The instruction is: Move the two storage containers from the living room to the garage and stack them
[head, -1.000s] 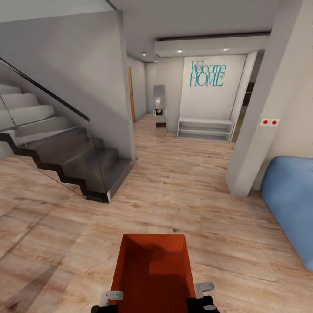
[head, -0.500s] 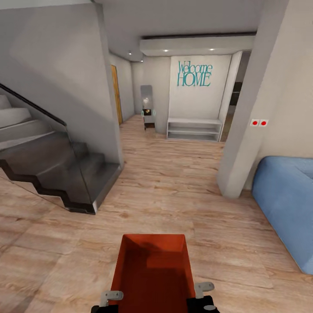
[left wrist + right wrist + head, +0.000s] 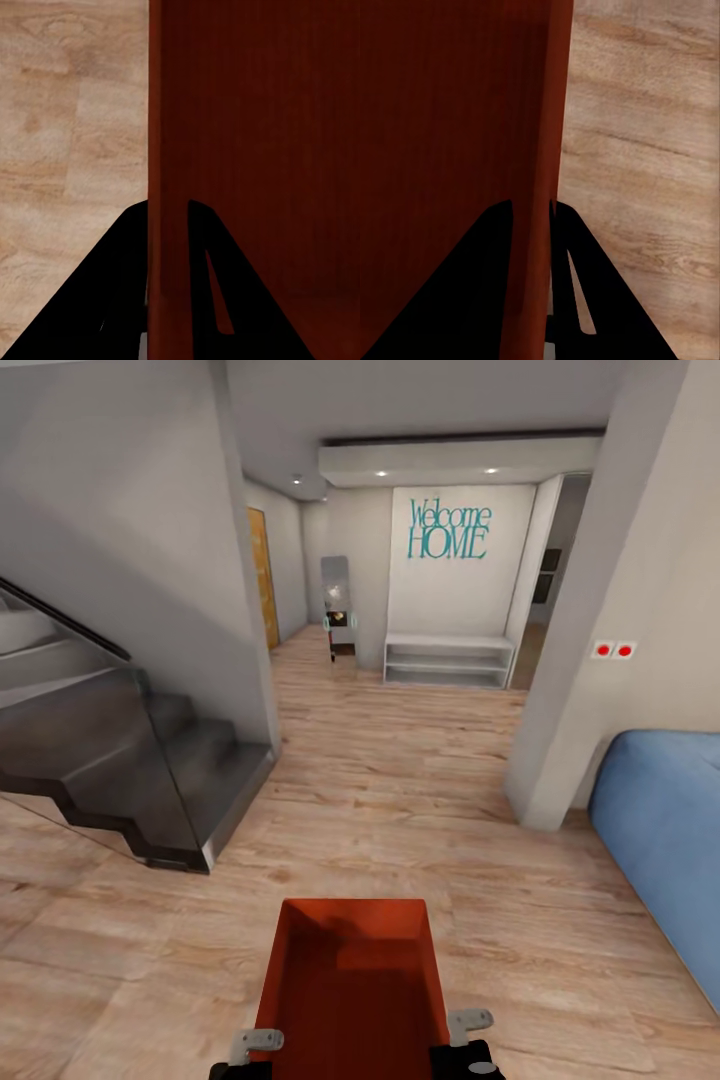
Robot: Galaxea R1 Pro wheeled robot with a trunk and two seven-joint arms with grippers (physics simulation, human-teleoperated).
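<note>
Orange-red storage container (image 3: 350, 985) sits low centre in head view, carried in front of the robot over light wood plank floor (image 3: 400, 780); hallway ahead, dark staircase (image 3: 130, 760) left, blue sofa (image 3: 665, 830) right, white shelf (image 3: 448, 660) under "Welcome HOME" lettering (image 3: 449, 530).

Left wrist: left gripper (image 3: 169, 247) fingers clamped astride one thin wall.

Right wrist: right gripper (image 3: 531, 247) likewise pinches the opposite wall.

Judgement: drive steadily, keep bin level, steer between stair edge and wall corner.

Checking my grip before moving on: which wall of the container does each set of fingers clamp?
The left gripper pinches the storage container's left side wall; the right gripper pinches its right side wall, one finger inside, one outside.
</note>
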